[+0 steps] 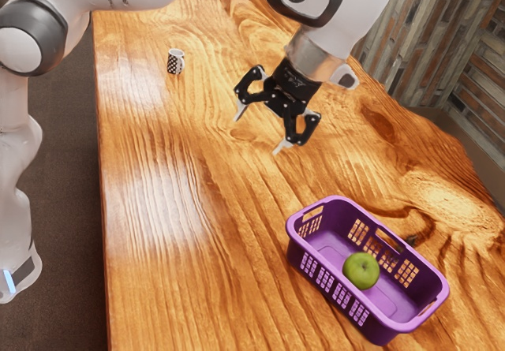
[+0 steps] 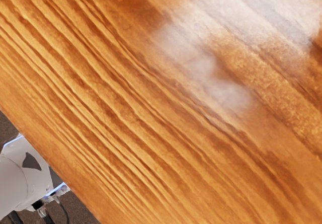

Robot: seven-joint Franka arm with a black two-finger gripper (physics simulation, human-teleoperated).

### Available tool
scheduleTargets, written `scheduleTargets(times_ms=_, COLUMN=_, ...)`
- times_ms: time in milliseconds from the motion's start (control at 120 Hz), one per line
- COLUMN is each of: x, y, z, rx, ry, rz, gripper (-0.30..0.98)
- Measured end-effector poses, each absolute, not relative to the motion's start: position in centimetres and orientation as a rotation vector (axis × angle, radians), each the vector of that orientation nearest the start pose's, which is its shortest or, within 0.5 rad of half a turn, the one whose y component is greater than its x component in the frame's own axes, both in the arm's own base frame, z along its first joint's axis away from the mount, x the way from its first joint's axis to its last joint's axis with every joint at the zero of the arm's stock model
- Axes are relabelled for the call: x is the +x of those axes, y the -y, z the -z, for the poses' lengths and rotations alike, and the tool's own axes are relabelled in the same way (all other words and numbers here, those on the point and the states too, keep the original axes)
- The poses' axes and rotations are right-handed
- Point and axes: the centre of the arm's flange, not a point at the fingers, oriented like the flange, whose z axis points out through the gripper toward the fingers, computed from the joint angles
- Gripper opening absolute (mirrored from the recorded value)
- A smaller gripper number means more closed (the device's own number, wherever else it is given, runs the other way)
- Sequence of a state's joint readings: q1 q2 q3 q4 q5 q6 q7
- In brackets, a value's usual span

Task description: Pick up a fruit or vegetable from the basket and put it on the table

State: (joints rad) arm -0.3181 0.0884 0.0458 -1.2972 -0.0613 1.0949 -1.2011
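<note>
In the exterior view you have one gripper [image 1: 259, 131], hanging above the table [image 1: 150, 288] with its two fingers spread wide. Nothing is between them and they touch nothing; the tips point down toward the wood. You have one basket [image 1: 316, 258], purple with slotted walls, standing on the table toward the exterior view's lower right corner, well apart from the table edge that runs past the arm's base [image 1: 17, 276]. Inside it is one green apple [image 1: 361, 270], the only fruit you can see, resting on the basket's floor around the middle, clear of your fingers. You also have one cup [image 1: 176, 61], black and white, upright on the table, nearer that same edge and toward the exterior view's upper left. Beyond the table's opposite edge you get a patterned wall [image 1: 426, 43].

In the wrist view you are looking down on the table's streaked wood, with pale, blurry shine across part of it. One straight table edge crosses the view, and past it you see the white base of the arm, a few dark cables [image 2: 44, 215] beside it, and some dark floor [image 2: 80, 211].
</note>
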Motion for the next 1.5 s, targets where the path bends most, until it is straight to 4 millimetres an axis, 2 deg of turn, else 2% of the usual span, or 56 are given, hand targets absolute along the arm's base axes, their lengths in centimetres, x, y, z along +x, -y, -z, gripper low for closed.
scheduleTargets(times_ms=50, x=52.4, y=9.9, z=-66.8, rx=-2.566, ry=1.587, rz=-0.335, gripper=0.69)
scheduleTargets(times_ms=83, x=53.1, y=7.2, z=-67.1, rx=-2.497, ry=1.745, rz=-0.310, gripper=0.69)
scheduleTargets(times_ms=117, x=53.4, y=5.7, z=-67.6, rx=-2.442, ry=1.866, rz=-0.282, gripper=0.69)
scheduleTargets(times_ms=158, x=53.4, y=5.4, z=-68.3, rx=-2.395, ry=1.970, rz=-0.250, gripper=0.69)
scheduleTargets(times_ms=250, x=53.0, y=8.3, z=-69.5, rx=-2.352, ry=2.088, rz=-0.217, gripper=0.69)
scheduleTargets(times_ms=283, x=53.2, y=10.2, z=-69.3, rx=-2.344, ry=2.094, rz=-0.199, gripper=0.69)
scheduleTargets(times_ms=350, x=54.8, y=15.1, z=-68.7, rx=-2.367, ry=2.075, rz=-0.162, gripper=0.69)
scheduleTargets(times_ms=458, x=57.3, y=22.0, z=-66.3, rx=-2.433, ry=2.019, rz=-0.167, gripper=0.69)
scheduleTargets(times_ms=525, x=58.7, y=24.1, z=-64.0, rx=-2.453, ry=1.999, rz=-0.179, gripper=0.69)
scheduleTargets(times_ms=683, x=62.5, y=25.5, z=-58.6, rx=-2.528, ry=1.923, rz=-0.137, gripper=0.69)
scheduleTargets(times_ms=775, x=64.0, y=27.0, z=-55.3, rx=-2.615, ry=1.828, rz=-0.124, gripper=0.69)
scheduleTargets(times_ms=833, x=64.6, y=27.7, z=-53.9, rx=-2.674, ry=1.767, rz=-0.107, gripper=0.69)
scheduleTargets(times_ms=1092, x=65.2, y=29.3, z=-50.7, rx=-2.877, ry=1.515, rz=-0.041, gripper=0.69)
scheduleTargets(times_ms=1392, x=65.5, y=29.7, z=-48.4, rx=-3.021, ry=1.271, rz=0.018, gripper=0.69)
scheduleTargets(times_ms=1500, x=65.2, y=29.8, z=-48.4, rx=-3.059, ry=1.196, rz=0.046, gripper=0.69)
